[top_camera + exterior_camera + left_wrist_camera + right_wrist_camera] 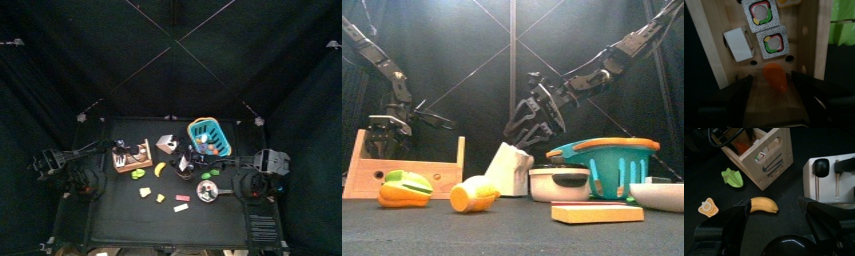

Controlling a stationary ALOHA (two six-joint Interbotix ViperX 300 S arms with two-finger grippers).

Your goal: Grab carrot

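The carrot (pixel 775 79), a short orange piece, lies on the floor of a wooden crate (pixel 811 35). My left gripper (pixel 775 89) hangs right over it, open, with one jaw on each side and neither touching it. In the front view the crate (pixel 402 168) hides the carrot, and the left gripper (pixel 393 125) dips in behind its wall. My right gripper (pixel 543 115) hovers open and empty above the table's middle, near a banana (pixel 764 204).
The crate also holds two sushi-print blocks (pixel 774 44) and a white roll (pixel 739 43). On the table stand a knife block (pixel 509 165), a teal basket (pixel 609 165), a small pot (pixel 560 183), a pepper (pixel 402 188) and a yellow block (pixel 596 213).
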